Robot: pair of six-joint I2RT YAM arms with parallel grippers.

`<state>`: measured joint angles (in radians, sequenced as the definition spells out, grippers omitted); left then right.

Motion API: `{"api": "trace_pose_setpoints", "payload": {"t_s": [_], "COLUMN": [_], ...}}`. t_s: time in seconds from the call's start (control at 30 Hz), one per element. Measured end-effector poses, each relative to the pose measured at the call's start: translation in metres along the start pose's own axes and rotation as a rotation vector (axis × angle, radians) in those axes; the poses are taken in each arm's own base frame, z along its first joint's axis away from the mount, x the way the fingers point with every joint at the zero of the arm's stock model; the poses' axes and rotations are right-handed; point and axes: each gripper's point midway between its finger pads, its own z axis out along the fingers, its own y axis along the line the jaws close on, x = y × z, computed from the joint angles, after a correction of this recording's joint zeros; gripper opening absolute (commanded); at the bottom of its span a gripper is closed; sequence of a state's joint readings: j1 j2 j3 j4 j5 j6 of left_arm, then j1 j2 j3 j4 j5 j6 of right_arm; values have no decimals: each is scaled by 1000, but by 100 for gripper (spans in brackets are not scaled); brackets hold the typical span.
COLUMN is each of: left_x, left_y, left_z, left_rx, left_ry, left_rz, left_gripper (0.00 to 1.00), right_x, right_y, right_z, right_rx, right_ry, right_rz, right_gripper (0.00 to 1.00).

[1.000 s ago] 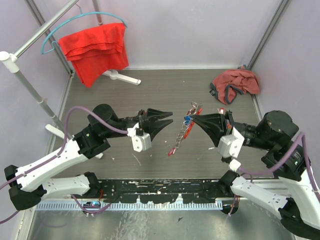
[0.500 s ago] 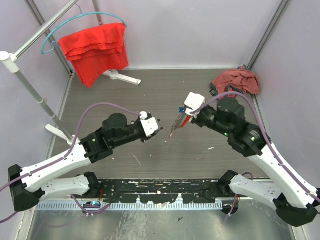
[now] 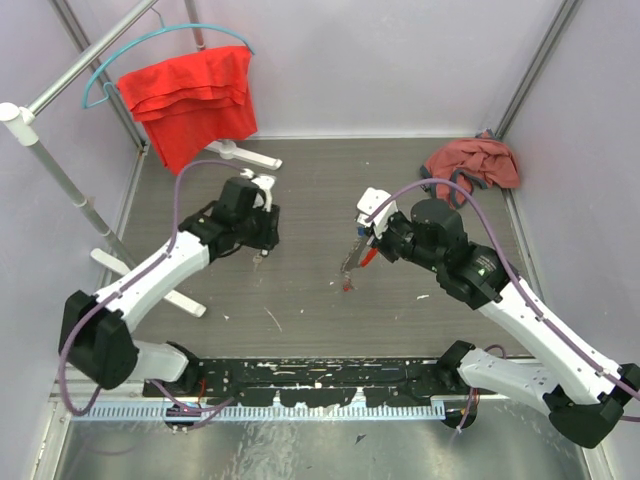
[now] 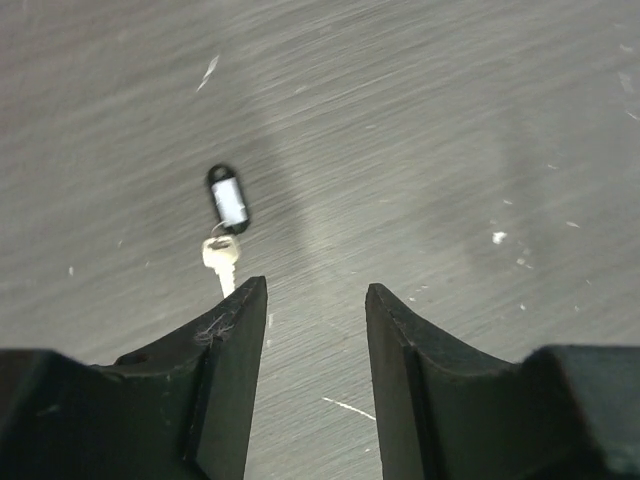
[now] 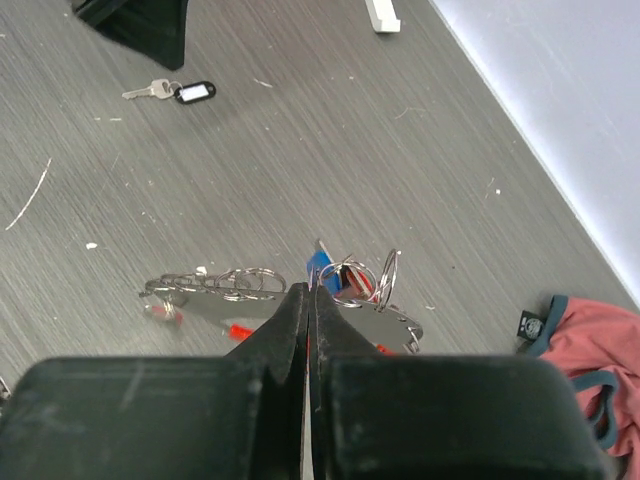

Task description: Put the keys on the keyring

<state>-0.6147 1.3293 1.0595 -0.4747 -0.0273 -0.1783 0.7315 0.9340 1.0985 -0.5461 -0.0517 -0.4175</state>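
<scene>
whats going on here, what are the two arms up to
The right gripper looks shut on the keyring, a blue-headed key bunched at its tips, high over the table. The left gripper is open above a loose silver key with a black tag lying on the table, not yet picked up.

No legible text, black key tag [image 4: 228, 200] insert seemingly blank, cloth label [image 5: 529, 323] too small
</scene>
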Motion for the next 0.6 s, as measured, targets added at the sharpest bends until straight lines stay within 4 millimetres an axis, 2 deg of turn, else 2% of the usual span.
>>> {"api": "trace_pose_setpoints", "payload": {"t_s": [0.03,0.13,0.4,0.6], "left_x": [7,29,66,92], "left_y": [15,41,69,72], "left_z": [6,19,46,68], "left_rx": [-20,-64,-56,-22], "left_ry": [41,141,297,400], "left_rz": [-66,-184,-313,-288], "left_gripper": [55,58,58,59], "right_x": [2,11,17,17], "right_y": [1,7,22,31], "right_z": [1,4,9,9], "right_rx": [-2,-19,-90,-131], "right_ry": [5,24,35,31], "right_rz": [5,24,64,82], "right_gripper": [1,1,1,1]}}
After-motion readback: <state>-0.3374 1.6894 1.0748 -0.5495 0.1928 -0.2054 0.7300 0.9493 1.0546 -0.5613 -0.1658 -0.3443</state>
